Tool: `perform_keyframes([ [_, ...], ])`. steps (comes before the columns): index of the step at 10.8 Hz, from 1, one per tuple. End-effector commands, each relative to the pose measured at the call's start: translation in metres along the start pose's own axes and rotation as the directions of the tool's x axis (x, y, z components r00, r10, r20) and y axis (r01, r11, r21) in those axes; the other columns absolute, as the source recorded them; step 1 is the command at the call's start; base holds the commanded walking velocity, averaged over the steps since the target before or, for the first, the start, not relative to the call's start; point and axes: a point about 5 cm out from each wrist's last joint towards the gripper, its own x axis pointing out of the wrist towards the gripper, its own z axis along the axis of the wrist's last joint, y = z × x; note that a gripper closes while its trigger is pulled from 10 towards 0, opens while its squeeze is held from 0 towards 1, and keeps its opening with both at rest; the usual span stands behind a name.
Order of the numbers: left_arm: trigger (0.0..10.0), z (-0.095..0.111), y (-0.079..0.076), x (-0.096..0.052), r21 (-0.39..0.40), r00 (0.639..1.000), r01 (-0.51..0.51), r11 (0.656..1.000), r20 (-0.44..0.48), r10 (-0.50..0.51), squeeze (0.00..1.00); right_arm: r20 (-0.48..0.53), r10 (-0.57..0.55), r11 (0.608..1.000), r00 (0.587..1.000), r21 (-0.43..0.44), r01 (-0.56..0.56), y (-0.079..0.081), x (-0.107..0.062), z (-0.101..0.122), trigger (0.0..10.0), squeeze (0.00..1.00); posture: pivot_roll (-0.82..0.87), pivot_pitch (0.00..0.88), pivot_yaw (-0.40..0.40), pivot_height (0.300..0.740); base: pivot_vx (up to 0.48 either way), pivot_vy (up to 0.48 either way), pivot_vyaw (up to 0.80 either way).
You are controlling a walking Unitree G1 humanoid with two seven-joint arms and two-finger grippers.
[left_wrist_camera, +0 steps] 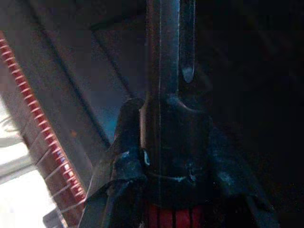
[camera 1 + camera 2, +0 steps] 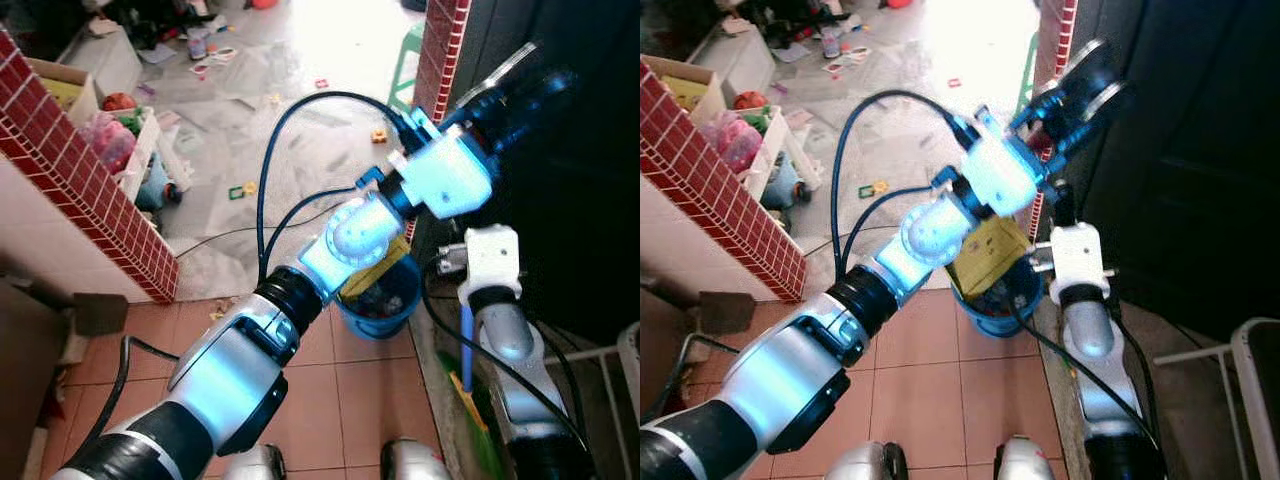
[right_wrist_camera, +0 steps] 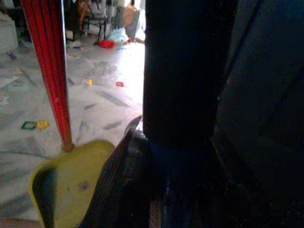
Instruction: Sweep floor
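The broom handle is the thing to watch: a dark pole standing upright at the right of the scene against the dark wall, and only the right arm is on it. The right tool is wrapped around it low down, fingers pressed to the pole, a blue stretch of shaft showing just under the wrist. The left tool clamps the dustpan's red handle, its arm reaching across from the near left. The broom's green head shows low down beside the right arm, but I cannot say whether it touches the floor.

Just beside the pole sits a yellow dustpan with a red handle, held over a blue bucket on the near orange tiles.

Farther out, the grey floor is littered: small coloured bits and scraps lie scattered across it, toys piled at the far left past the red brick wall.

My read: the broom is in hand, but the sweeping itself looks barely begun, if at all, and all that debris is left to gather.
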Motion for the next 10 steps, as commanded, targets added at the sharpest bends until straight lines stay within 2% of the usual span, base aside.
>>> perform_keyframes([
  [1, 10.0, 0.021, -0.042, 0.019, -0.156, 0.994, -0.044, 0.987, 0.091, 0.058, 0.0, 0.042, 0.008, 1.0, 0.999, 0.007, -0.009, 0.005, 0.005, 0.011, 10.0, 0.0, -0.22, 0.028, 0.09, 0.74, 0.0, 0.0, 0.0],
  [2, 10.0, 0.024, -0.015, 0.028, -0.17, 0.986, -0.131, 0.977, 0.084, 0.147, 0.0, 0.051, 0.014, 1.0, 0.999, 0.011, -0.015, 0.011, 0.01, 0.014, 10.0, 0.0, -0.21, 0.021, 0.088, 0.74, 0.0, 0.0, 0.0],
  [3, 10.0, 0.038, 0.023, 0.04, -0.108, 0.962, -0.214, 0.971, 0.15, 0.229, 0.0, 0.052, 0.023, 1.0, 0.998, 0.016, -0.024, 0.014, 0.012, 0.014, 10.0, 0.0, -0.18, 0.007, 0.076, 0.74, 0.0, 0.0, 0.0],
  [4, 10.0, 0.05, 0.072, 0.042, 0.001, 0.932, -0.315, 0.949, 0.191, 0.309, 0.0, 0.044, 0.042, 0.999, 0.998, 0.025, -0.043, 0.019, 0.016, 0.01, 10.0, 0.0, -0.14, 0.0, 0.061, 0.74, 0.0, 0.0, 0.0],
  [5, 10.0, 0.051, 0.091, 0.037, 0.058, 0.922, -0.356, 0.933, 0.184, 0.341, 0.0, 0.041, 0.056, 0.998, 0.998, 0.03, -0.058, 0.022, 0.018, 0.009, 10.0, 0.0, -0.12, 0.0, 0.054, 0.74, 0.0, 0.0, 0.0],
  [6, 10.0, 0.051, 0.117, 0.026, 0.14, 0.909, -0.405, 0.903, 0.164, 0.382, 0.0, 0.036, 0.09, 0.995, 0.995, 0.032, -0.091, 0.029, 0.023, 0.008, 10.0, 0.0, -0.09, 0.0, 0.042, 0.74, 0.0, 0.0, 0.0],
  [8, 10.0, 0.055, 0.155, -0.006, 0.282, 0.882, -0.47, 0.836, 0.128, 0.453, 0.0, 0.01, 0.121, 0.992, 0.993, 0.038, -0.121, 0.034, 0.031, 0.003, 10.0, 0.0, -0.04, 0.0, 0.02, 0.74, 0.0, 0.0, 0.0],
  [9, 10.0, 0.055, 0.163, -0.014, 0.319, 0.873, -0.483, 0.815, 0.109, 0.475, 0.0, 0.009, 0.129, 0.991, 0.992, 0.038, -0.13, 0.035, 0.033, 0.002, 10.0, 0.0, -0.03, 0.0, 0.017, 0.74, 0.0, 0.0, 0.0],
  [10, 10.0, 0.04, 0.177, -0.042, 0.406, 0.852, -0.479, 0.778, 0.005, 0.523, 0.0, 0.001, 0.144, 0.989, 0.99, 0.039, -0.144, 0.037, 0.035, 0.0, 10.0, 0.0, -0.03, 0.0, 0.015, 0.74, 0.0, 0.0, 0.0],
])
